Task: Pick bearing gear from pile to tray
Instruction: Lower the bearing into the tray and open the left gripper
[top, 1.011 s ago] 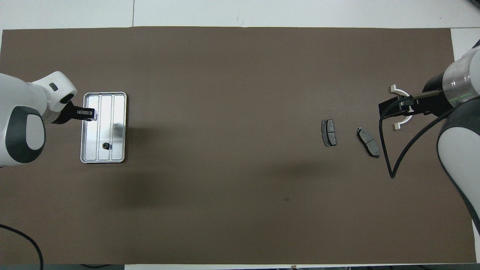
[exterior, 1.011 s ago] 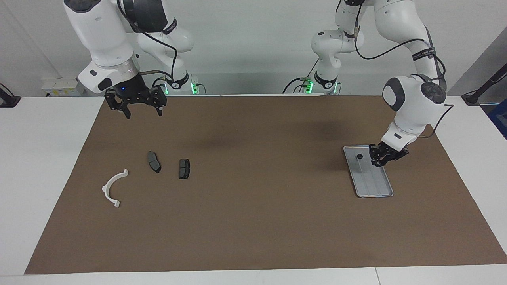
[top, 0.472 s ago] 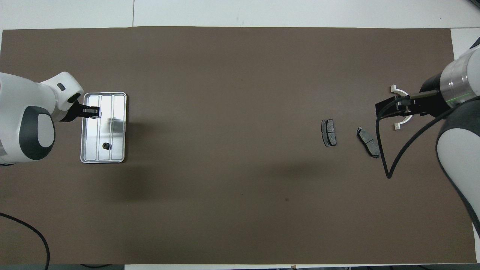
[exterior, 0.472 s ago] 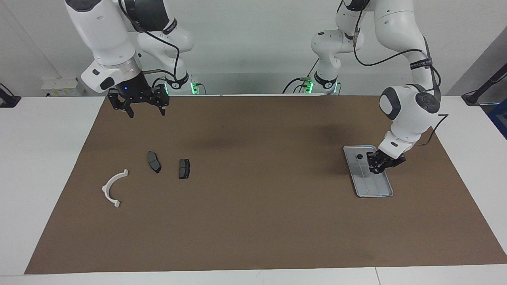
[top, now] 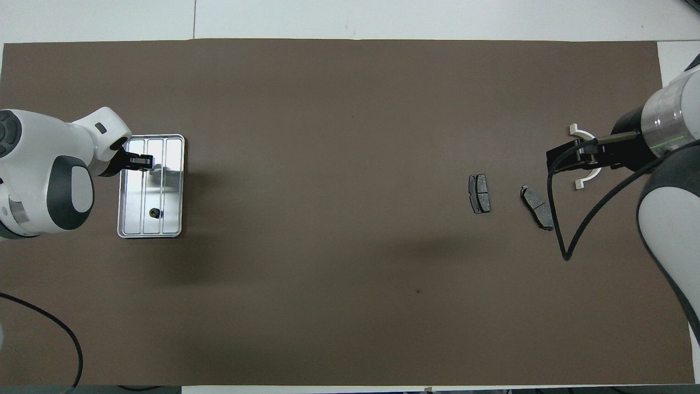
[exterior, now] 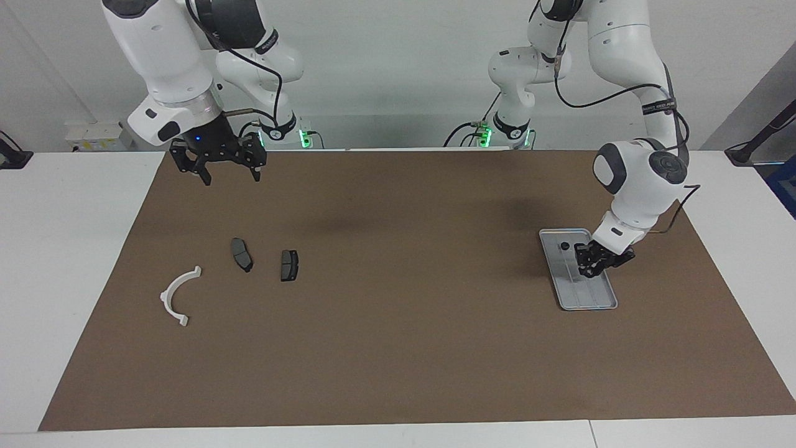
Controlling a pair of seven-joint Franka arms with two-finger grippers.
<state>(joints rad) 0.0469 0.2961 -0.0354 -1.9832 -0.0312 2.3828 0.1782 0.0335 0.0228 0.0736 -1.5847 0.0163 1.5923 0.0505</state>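
Note:
The silver tray (exterior: 591, 294) (top: 170, 180) lies at the left arm's end of the mat. One small black bearing gear (exterior: 564, 246) (top: 155, 213) rests in it, at the end nearer the robots. My left gripper (exterior: 585, 267) (top: 146, 161) hangs low over the tray's middle, shut on another small dark bearing gear that barely shows. The pile at the right arm's end holds a white arc bracket (exterior: 176, 296) (top: 586, 177) and two dark brake pads (exterior: 242, 254) (top: 479, 193). My right gripper (exterior: 228, 178) (top: 566, 158) waits open and empty, raised over the mat.
A brown mat (exterior: 398, 348) covers most of the white table. The second brake pad (exterior: 289, 265) (top: 537, 207) lies beside the first. A black cable (top: 558, 219) loops down from the right arm over the pads' area.
My left gripper has come down lower over the tray. The right gripper has stayed where it was. The parts have not moved.

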